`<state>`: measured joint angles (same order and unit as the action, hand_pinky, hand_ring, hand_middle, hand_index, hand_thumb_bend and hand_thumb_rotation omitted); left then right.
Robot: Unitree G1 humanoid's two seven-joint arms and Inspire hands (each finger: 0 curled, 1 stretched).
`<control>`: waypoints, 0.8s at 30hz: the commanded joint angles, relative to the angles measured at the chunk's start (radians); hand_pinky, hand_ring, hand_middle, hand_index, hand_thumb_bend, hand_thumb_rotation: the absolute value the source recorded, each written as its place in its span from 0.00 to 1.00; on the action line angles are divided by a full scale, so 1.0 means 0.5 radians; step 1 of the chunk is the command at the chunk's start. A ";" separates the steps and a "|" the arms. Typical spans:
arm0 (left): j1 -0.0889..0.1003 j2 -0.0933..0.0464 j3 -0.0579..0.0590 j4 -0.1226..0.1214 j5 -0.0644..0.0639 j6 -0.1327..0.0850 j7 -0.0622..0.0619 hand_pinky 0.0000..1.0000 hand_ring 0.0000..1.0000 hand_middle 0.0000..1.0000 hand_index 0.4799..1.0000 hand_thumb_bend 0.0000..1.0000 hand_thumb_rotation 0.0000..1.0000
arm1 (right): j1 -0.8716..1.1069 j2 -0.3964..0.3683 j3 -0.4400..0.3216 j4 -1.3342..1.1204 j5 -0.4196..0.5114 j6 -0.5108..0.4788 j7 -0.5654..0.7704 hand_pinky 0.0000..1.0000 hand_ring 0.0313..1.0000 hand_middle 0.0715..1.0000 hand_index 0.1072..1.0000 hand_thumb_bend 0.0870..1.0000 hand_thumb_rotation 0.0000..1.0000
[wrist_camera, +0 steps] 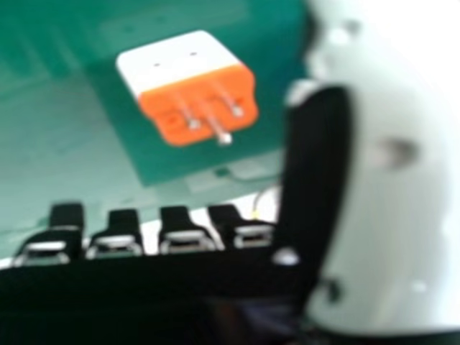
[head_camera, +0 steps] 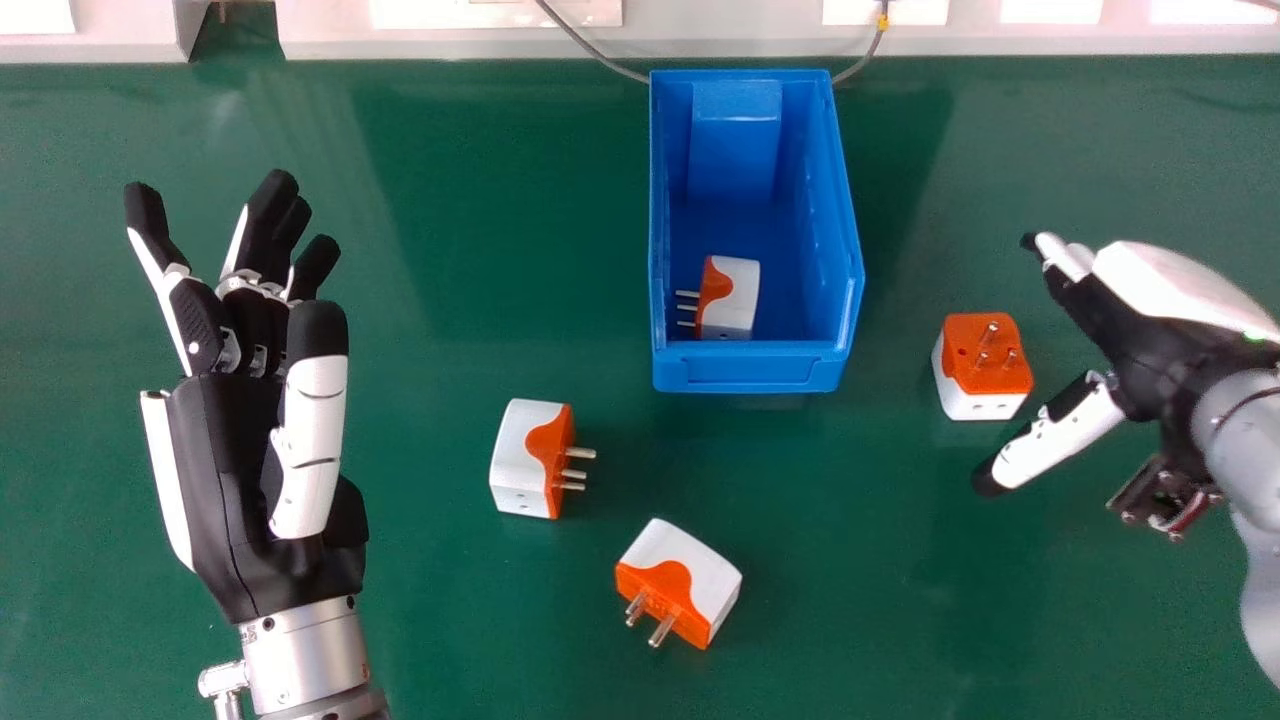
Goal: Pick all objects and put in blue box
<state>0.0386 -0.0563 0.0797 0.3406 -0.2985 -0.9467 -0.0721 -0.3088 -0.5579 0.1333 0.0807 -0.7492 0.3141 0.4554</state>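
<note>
In the head view my left hand (head_camera: 250,450) is held over the table's left side, its fingers relaxed and holding nothing. My right hand (head_camera: 1130,350) is at the right, open, its thumb and fingers apart just right of an orange and white plug adapter (head_camera: 985,365) with pins up. The right hand view shows my right hand (wrist_camera: 316,172) and that adapter (wrist_camera: 194,90) beyond the fingertips, untouched. One adapter (head_camera: 735,300) lies inside the blue box (head_camera: 755,368). Two more, one adapter (head_camera: 525,455) and another adapter (head_camera: 690,570), rest on the table left of centre and near the front.
The green table (head_camera: 450,250) carries everything. Along its far edge runs a pale ledge (head_camera: 700,45), with a grey cable (head_camera: 590,45) passing behind the box.
</note>
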 commanded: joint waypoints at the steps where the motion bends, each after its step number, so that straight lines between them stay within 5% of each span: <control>1: 0.000 -0.101 -0.009 -0.026 -0.007 -0.028 -0.019 0.87 0.89 0.87 0.74 0.72 0.58 | -0.133 -0.013 0.041 0.201 0.015 -0.136 -0.155 0.89 1.00 1.00 0.98 1.00 0.14; 6: 0.015 -0.107 -0.001 -0.029 -0.001 -0.031 -0.021 0.87 0.89 0.87 0.74 0.72 0.59 | -0.315 -0.019 0.181 0.538 -0.008 -0.272 -0.265 0.88 1.00 1.00 0.98 1.00 0.13; 12: 0.014 -0.110 0.000 -0.021 -0.024 -0.041 -0.037 0.87 0.89 0.87 0.74 0.72 0.59 | -0.461 -0.020 0.302 0.875 -0.019 -0.454 -0.489 0.88 1.00 1.00 0.98 1.00 0.12; 15: 0.012 -0.106 0.003 -0.019 -0.027 -0.039 -0.042 0.87 0.89 0.87 0.75 0.71 0.58 | -0.515 -0.003 0.329 1.045 0.011 -0.541 -0.606 0.59 0.80 0.91 0.81 0.84 0.02; 20: 0.013 -0.108 0.004 -0.021 -0.026 -0.034 -0.040 0.88 0.89 0.87 0.75 0.71 0.58 | -0.516 0.006 0.311 1.083 0.091 -0.632 -0.683 0.47 0.69 0.81 0.68 0.78 0.00; 22: 0.014 -0.110 0.001 -0.021 -0.028 -0.038 -0.043 0.87 0.89 0.87 0.75 0.71 0.58 | -0.528 0.000 0.326 1.116 0.093 -0.654 -0.713 0.45 0.63 0.72 0.62 0.55 0.00; 24: 0.016 -0.110 0.001 -0.023 -0.025 -0.041 -0.042 0.87 0.89 0.87 0.75 0.71 0.58 | -0.530 0.007 0.326 1.138 0.091 -0.659 -0.778 0.37 0.52 0.58 0.51 0.48 0.00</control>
<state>0.0406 -0.0564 0.0839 0.3411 -0.3155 -0.9483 -0.0877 -0.5386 -0.5525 0.3027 0.6503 -0.7077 -0.0104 0.1014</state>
